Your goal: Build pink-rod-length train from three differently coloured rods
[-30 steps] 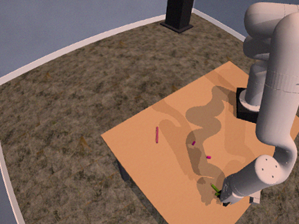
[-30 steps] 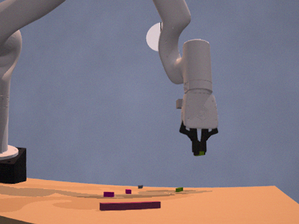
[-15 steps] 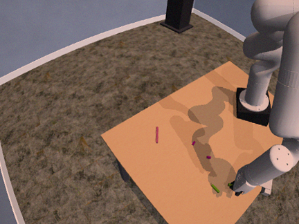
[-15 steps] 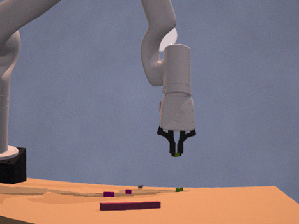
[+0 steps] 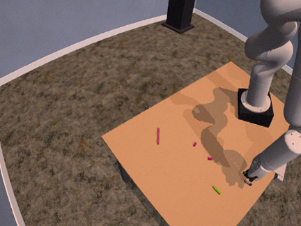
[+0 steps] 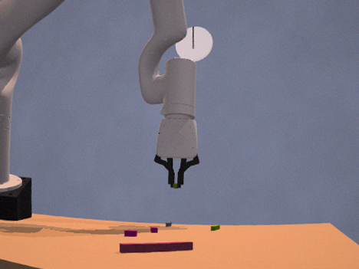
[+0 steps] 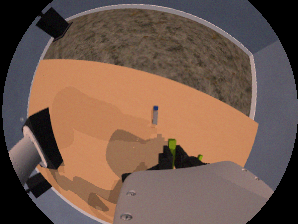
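My gripper [image 5: 250, 176] is shut on a lime rod [image 6: 175, 185] and holds it well above the table; the rod also shows between the fingers in the wrist view [image 7: 172, 149]. Just below and beyond it on the table lies a short grey rod [image 5: 247, 183] with a small blue rod [image 7: 154, 107] at its far end. The long pink rod [image 5: 158, 135] lies flat near the table's left side, far from the gripper. A second lime rod [image 5: 216, 190] lies flat toward the table's right side.
Two magenta rods [image 5: 195, 144] [image 5: 210, 158] lie apart in the middle of the table. The arm's black base [image 5: 255, 111] stands at the back of the table. The right table edge is close to the gripper.
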